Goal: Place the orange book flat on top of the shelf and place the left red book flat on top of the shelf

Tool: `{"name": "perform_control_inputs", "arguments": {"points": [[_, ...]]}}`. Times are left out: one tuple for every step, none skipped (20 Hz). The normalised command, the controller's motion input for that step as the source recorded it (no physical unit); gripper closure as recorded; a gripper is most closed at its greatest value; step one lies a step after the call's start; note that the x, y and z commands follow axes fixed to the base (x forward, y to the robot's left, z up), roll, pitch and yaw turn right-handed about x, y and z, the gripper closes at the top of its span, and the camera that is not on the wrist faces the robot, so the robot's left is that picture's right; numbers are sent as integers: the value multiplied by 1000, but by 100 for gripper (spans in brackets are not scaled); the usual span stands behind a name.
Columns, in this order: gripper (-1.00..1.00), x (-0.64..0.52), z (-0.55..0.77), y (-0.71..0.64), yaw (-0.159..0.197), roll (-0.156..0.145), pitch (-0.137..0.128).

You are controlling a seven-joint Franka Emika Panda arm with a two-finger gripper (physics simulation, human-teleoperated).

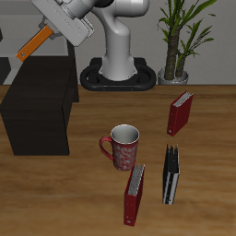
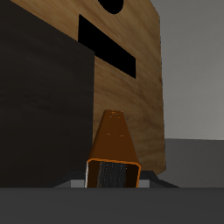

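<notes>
My gripper (image 1: 49,35) is shut on the orange book (image 1: 32,45) and holds it tilted in the air above the back of the shelf (image 1: 37,109), a low black box at the table's side. In the wrist view the orange book (image 2: 114,154) sticks out from between the jaws, with the black shelf (image 2: 39,105) to its left. The right red book (image 1: 180,112) stands upright on the table, far from the gripper, near the plant.
A red mug (image 1: 123,146) stands mid-table. Another red book with a grey strip (image 1: 135,194) and a black book (image 1: 171,174) stand near the front edge. A potted plant (image 1: 180,41) and the robot base (image 1: 120,64) are at the back.
</notes>
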Motion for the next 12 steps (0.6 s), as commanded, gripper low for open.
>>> {"name": "perform_control_inputs", "arguments": {"points": [[100, 36, -210, -120, -17, -5, 43], [100, 159, -189, 51, -4, 48, 79], [100, 186, -277, 352, 86, 239, 125], [-100, 304, -301, 235, -77, 524, 273], [-100, 23, -4, 389, 71, -59, -13], [-100, 97, -139, 198, -44, 187, 85], [-100, 72, -98, 287, -40, 124, 96], [-100, 156, -87, 291, -12, 299, 99], [-100, 57, -101, 107, -90, -54, 72], [-100, 156, -94, 233, -2, 173, 85], [-100, 214, -149, 307, -10, 278, 164], [-100, 47, -75, 171, -76, 57, 117]]}}
